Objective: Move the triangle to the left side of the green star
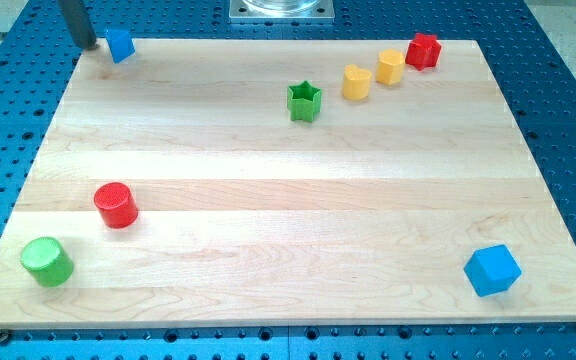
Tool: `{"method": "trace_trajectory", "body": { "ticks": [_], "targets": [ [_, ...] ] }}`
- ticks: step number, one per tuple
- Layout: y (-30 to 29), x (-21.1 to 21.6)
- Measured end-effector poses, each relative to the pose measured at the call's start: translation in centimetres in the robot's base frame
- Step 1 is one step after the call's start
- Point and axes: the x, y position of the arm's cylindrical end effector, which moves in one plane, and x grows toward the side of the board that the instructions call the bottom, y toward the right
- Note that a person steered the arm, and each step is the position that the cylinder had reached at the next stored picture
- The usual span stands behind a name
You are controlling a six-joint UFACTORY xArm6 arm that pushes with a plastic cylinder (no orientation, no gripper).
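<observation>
A small blue triangle block lies at the board's top left corner. A green star block stands above the middle, well to the right of the triangle. My tip is the lower end of a dark rod at the view's top left. It sits just left of the blue triangle, close to it or touching it; contact cannot be told.
Two yellow blocks and a red block line up at top right. A red cylinder and a green cylinder stand at lower left. A blue cube sits at lower right. The wooden board rests on a blue perforated table.
</observation>
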Motion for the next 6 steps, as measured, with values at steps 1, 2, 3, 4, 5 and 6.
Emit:
{"method": "trace_trajectory", "body": {
  "ticks": [1,2,3,4,5,6],
  "targets": [
    [4.4,6.6],
    [2.4,7.7],
    [-1.4,4.6],
    [1.2,-0.7],
    [6.0,1.2],
    [14.5,8.3]
  ]
}}
